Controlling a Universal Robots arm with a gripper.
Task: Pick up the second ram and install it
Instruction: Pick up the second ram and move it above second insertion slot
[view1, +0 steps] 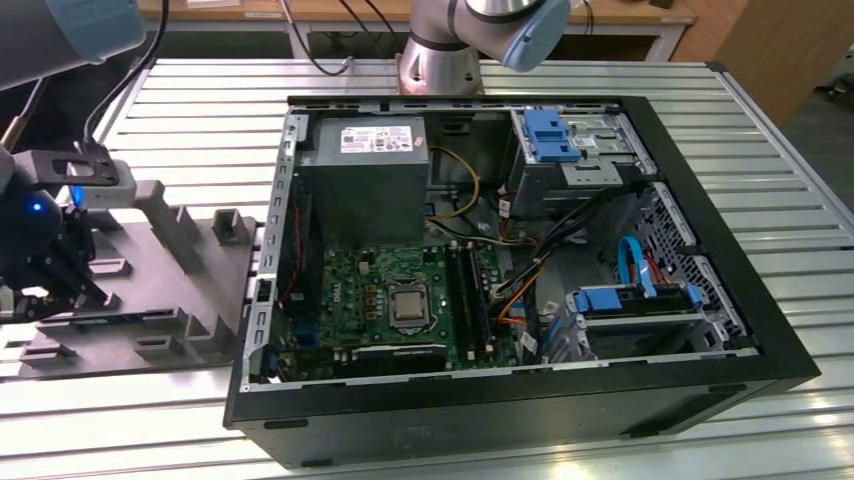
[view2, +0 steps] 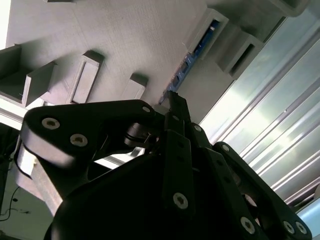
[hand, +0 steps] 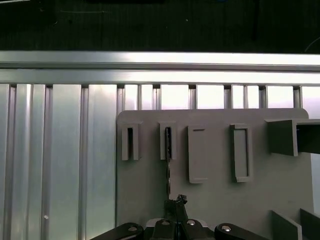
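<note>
The second ram (hand: 168, 145) stands on its thin edge in the grey holder tray (hand: 215, 205). In the first wrist view I see it as one narrow dark line. Its far end sits in a small slotted block (hand: 163, 131), and its near end runs straight into the tips of the claw (hand: 176, 201). In the second wrist view the blue-green board (view2: 194, 56) shows along the same slot, and it meets the black finger (view2: 176, 107) at its near end.

As far as I can see, the claw's fingers are drawn together at this near end of the ram. The outer links are spread wide and the two tips meet in the middle. The ram sits in its slot on the tray.

Beside the ram's block there is another slotted block (hand: 129, 142), and more grey blocks (hand: 240, 152) stand in the same row. The tray lies flat on the ribbed metal counter (hand: 65, 160).

In the exterior view the tray and the claw are on the exterior view's left, at about 9 o'clock from the open computer case (view1: 534, 405). The case lies on its side with the motherboard (view1: 387, 290) facing up. The arm's base (view1: 441, 55) is at about 12 o'clock from the case.
</note>
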